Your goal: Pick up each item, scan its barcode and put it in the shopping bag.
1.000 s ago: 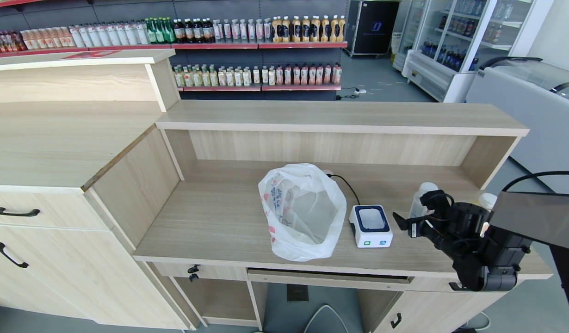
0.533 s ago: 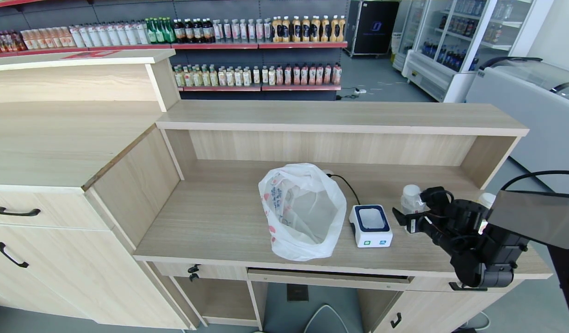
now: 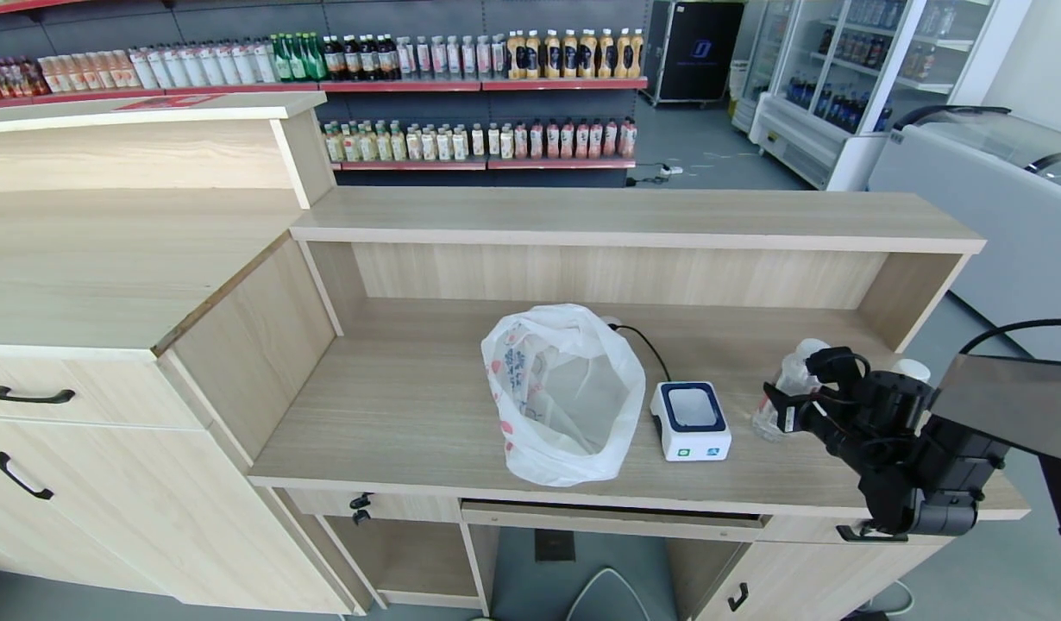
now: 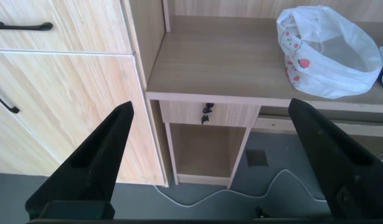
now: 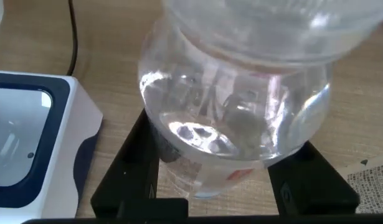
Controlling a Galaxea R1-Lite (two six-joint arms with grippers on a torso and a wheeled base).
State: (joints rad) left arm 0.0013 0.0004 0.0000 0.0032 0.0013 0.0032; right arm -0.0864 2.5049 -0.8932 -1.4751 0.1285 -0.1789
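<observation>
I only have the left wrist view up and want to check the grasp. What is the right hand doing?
Observer: The right hand is over the right end of the counter, shut on a clear bottle.
Operator: Is the bottle upright?
Observer: No, it is tilted, with its white cap leaning away from the scanner.
Operator: Where exactly is that scanner?
Observer: On the counter, between the shopping bag and the bottle.
</observation>
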